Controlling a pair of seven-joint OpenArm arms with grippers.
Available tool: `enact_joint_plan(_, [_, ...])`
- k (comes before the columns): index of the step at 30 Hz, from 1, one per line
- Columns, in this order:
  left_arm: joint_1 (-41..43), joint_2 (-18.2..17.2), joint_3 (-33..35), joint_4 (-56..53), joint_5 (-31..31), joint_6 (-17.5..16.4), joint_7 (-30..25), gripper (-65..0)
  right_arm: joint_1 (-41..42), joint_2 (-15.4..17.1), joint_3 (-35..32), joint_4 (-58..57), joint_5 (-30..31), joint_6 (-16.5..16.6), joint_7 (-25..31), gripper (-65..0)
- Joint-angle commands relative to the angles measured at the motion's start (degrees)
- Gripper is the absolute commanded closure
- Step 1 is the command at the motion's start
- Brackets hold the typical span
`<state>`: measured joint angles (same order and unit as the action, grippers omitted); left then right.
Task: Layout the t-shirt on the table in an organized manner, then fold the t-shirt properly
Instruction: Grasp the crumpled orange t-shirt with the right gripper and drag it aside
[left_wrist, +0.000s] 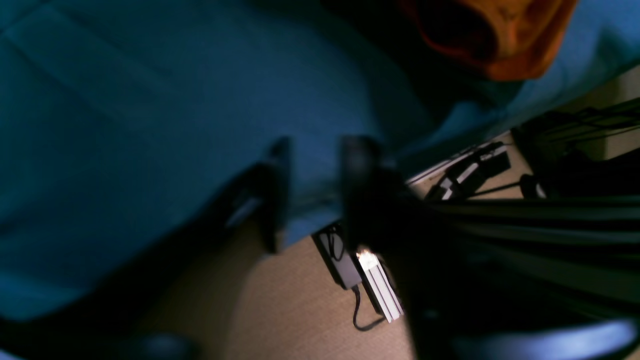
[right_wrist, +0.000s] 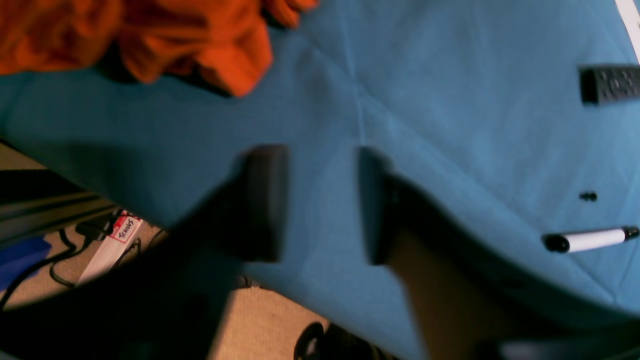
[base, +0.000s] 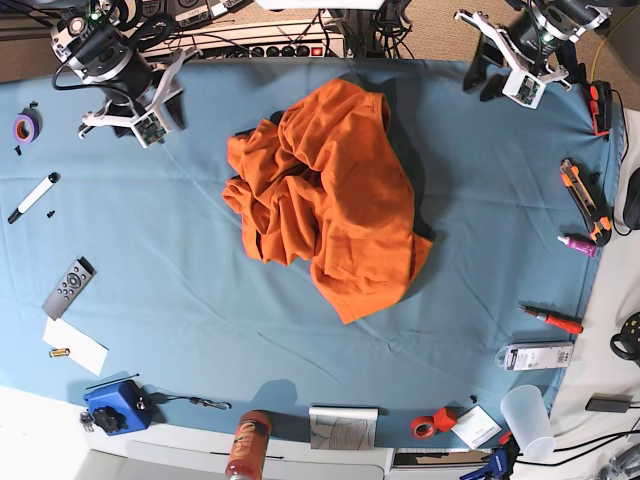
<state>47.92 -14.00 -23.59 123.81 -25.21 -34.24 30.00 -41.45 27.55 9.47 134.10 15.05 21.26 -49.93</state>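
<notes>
Blurred and dark, the left gripper (left_wrist: 310, 195) fills the near part of the left wrist view, its two fingers spread with bare blue cloth showing between them and nothing pinched. It hangs over the edge of the table (left_wrist: 125, 100); beyond that edge lie beige floor, a black power brick and cables. One corner of the t-shirt (left_wrist: 500, 35) shows at the top, well apart from the fingers.

Two dark fingers of the right gripper (right_wrist: 322, 205) stand partly open in the right wrist view, empty, above the table's border. One marker (right_wrist: 590, 240) and one remote control (right_wrist: 610, 84) lie to the right; the orange shirt sits bunched at the top left.

From the base view, one crumpled t-shirt lies heaped at the table's middle, touching neither arm. Clutter rings the edges: one purple tape roll (base: 25, 126), one screwdriver (base: 552, 320), one utility knife (base: 583, 188), one plastic cup (base: 527, 416). Open cloth surrounds the shirt on every side.
</notes>
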Motion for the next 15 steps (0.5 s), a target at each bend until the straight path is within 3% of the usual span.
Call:
enact_joint_plan(1, [0.5,-0.3,-0.2,0.9,-1.0,-0.3,-1.5,-26.0,-0.3,0.5,0.3,0.9,0.0,-0.2,1.8,-29.8])
enact_joint_plan(4, [0.5,-0.3,-0.2,0.9,-1.0,-0.3,-1.9,-28.4,1.4,0.5,-0.4,0.9,3.3,0.9,2.8,-30.0])
enact_joint_plan(7, [0.5,-0.3,-0.2,0.9,-1.0,-0.3,-3.6,-28.4,6.1,0.5,-4.1,0.9,7.3,11.4,0.8,-30.0])
enact_joint_plan(9, [0.5,-0.3,-0.2,0.9,-1.0,-0.3,-4.3,-28.4,8.9,0.5,-8.8,0.9,8.5,15.3,0.5,-30.0])
enact_joint_plan(11, [0.5,-0.3,-0.2,0.9,-1.0,-0.3,-4.3,-28.4,11.3,0.5,-14.5,0.9,6.9,15.6,0.5,-30.0])
enact_joint_plan(15, [0.5,-0.3,-0.2,0.9,-1.0,-0.3,-4.3,-28.4,15.9,0.5,-26.0,0.9,-2.4,15.4,1.1,-30.0])
